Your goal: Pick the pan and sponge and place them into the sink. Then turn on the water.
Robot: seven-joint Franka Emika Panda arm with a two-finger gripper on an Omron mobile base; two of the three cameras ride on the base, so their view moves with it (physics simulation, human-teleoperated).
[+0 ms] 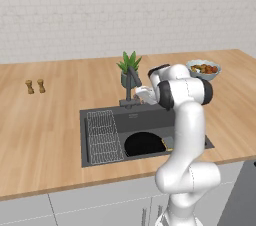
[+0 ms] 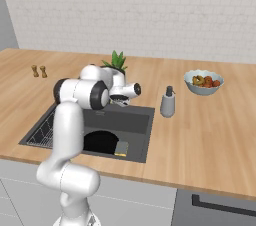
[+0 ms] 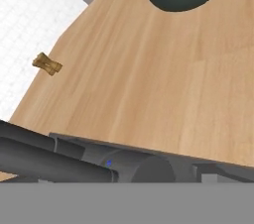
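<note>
- The sink [image 1: 100, 115] is recessed in the wooden surface [image 1: 45, 130]; its dark faucet [image 1: 131, 87] stands at the rear rim.
- One pan [image 1: 144, 143], round and black, lies on the basin floor, toward the front.
- One sponge [image 2: 121, 148] lies in the basin just beside the pan, at the front corner; whether the two touch cannot be told.
- One wire grid rack [image 1: 104, 136] occupies the left part of the basin, beside the pan.
- The gripper [image 2: 136, 89] is positioned at the faucet, above the rear of the basin; the jaws stand wide apart and hold nothing.
- The arm's white links stand between the left base camera and the right part of the basin, hiding part of it.
- One potted plant [image 1: 129, 67] stands just behind the faucet.
- One soap dispenser [image 2: 168, 102] stands on the surface just beside the sink's right rim.
- One bowl of fruit [image 2: 202, 81] stands further back to the right, well apart from the sink.
- Two small brown shakers [image 1: 35, 86] stand side by side at the far left, well apart from the sink.
- In the hand view, the dark faucet bar [image 3: 54, 161] crosses the lower left.
</note>
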